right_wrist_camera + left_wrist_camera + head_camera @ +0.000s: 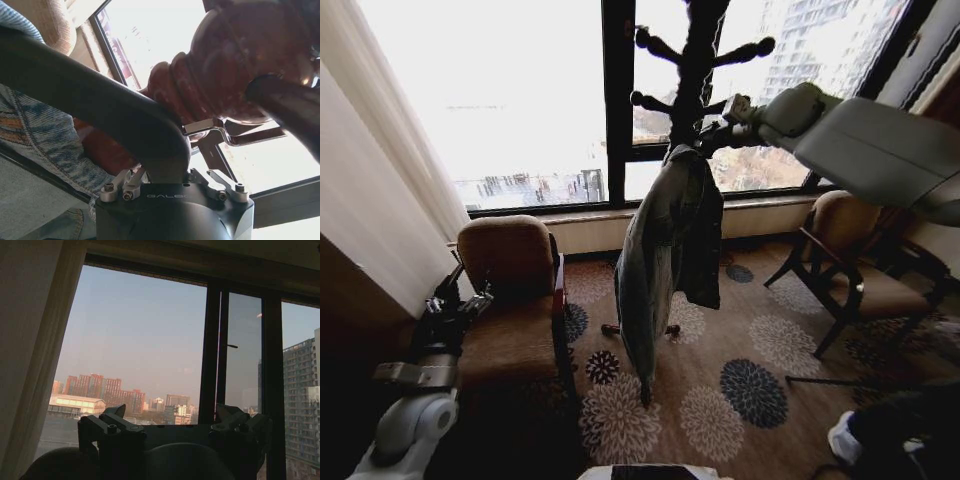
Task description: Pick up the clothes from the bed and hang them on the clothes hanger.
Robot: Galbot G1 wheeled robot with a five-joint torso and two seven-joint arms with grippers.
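The clothes, a light-blue denim jacket [665,250], hang down along a dark wooden coat stand [695,60] in front of the window. My right gripper [720,128] is raised to the top of the jacket, beside the stand's pegs. Close up, the right gripper [167,170] is shut on the black clothes hanger [90,100], with denim [30,125] draped over the hanger's arm and a turned wooden peg [235,65] just behind. A metal hook [210,127] shows below the peg. My left gripper [455,300] [175,427] is parked low at the left, open and empty. The bed is out of view.
A brown armchair [510,290] stands left of the stand, close to my left arm. Another chair [850,265] stands at the right. White curtains [380,170] hang at the left. The floral carpet [750,390] lies in front of the stand.
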